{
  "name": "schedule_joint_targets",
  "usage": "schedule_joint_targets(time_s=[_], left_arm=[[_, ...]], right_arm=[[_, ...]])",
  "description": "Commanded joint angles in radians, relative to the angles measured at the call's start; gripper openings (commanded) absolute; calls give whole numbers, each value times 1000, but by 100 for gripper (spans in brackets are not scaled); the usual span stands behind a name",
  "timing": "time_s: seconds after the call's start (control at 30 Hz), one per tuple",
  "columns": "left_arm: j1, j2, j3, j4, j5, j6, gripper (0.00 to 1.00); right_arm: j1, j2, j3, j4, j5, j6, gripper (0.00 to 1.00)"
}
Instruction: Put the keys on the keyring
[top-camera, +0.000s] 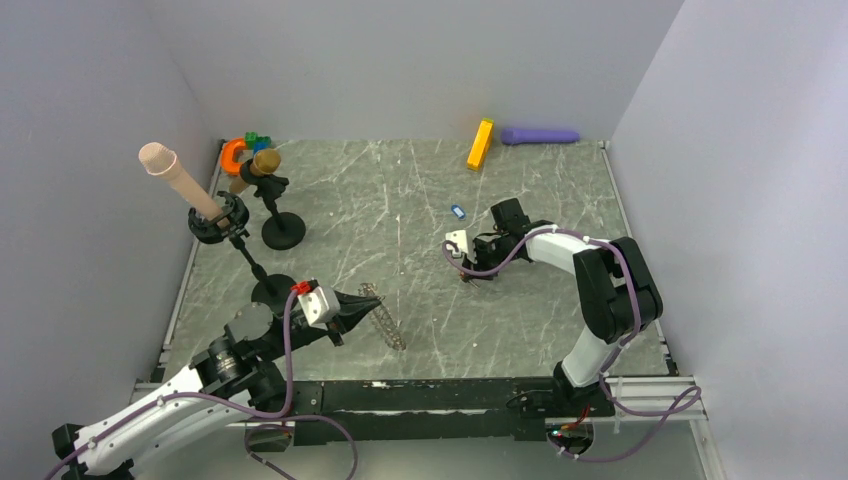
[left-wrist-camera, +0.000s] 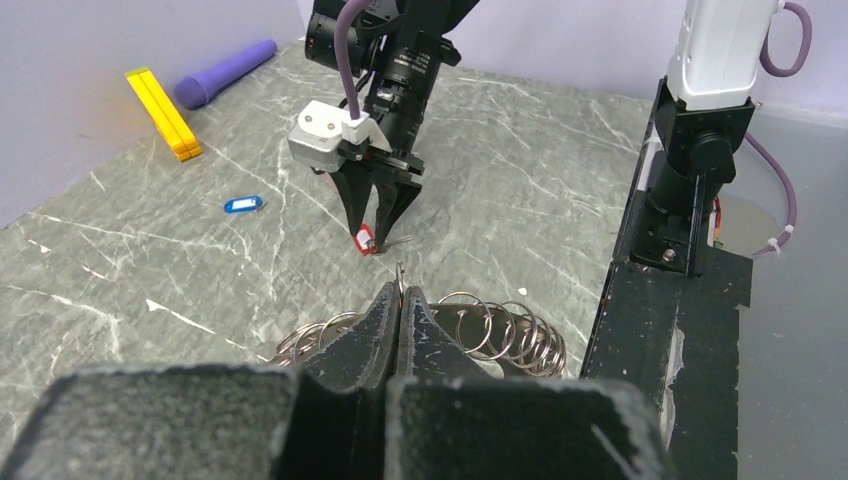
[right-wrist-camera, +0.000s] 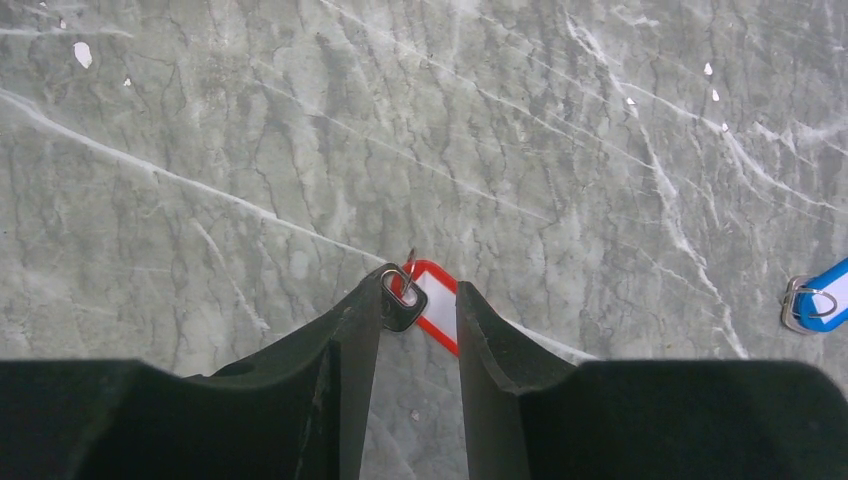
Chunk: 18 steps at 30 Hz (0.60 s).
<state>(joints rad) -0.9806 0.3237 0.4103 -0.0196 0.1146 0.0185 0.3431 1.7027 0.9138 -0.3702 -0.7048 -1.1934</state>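
The keyring (top-camera: 386, 320) is a coil of silver wire loops held above the marble table. My left gripper (left-wrist-camera: 402, 290) is shut on one loop of the keyring (left-wrist-camera: 505, 335), and more loops spread to either side of the jaws. My right gripper (right-wrist-camera: 425, 285) stands open, tips down at the table, with a red key (right-wrist-camera: 437, 303) between its fingers. A small black piece with a metal ring (right-wrist-camera: 402, 300) rests against its left finger. From the left wrist view the right gripper (left-wrist-camera: 377, 238) and red key (left-wrist-camera: 365, 240) sit just beyond the keyring. A blue key (top-camera: 458, 211) lies farther back.
A long yellow block (top-camera: 480, 145) and a purple cylinder (top-camera: 540, 135) lie at the back wall. Black stands (top-camera: 283, 230) with beige and brown pegs crowd the back left, beside an orange curved piece (top-camera: 233, 153). The blue key (right-wrist-camera: 822, 300) lies beyond my right fingers.
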Motion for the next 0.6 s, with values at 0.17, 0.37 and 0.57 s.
schedule_joint_targets(time_s=[0.17,0.37,0.57], left_arm=[[3,-11,0,76,-12,1,0],[3,-14,-3,78,-15,1,0],[3,-17,-3,75,-17,0,0]], right_arm=[[11,-4,51,-39,-17,-11,37],[27,7,56,-39,6,0,35],[35,13,56,-33,21,7,33]])
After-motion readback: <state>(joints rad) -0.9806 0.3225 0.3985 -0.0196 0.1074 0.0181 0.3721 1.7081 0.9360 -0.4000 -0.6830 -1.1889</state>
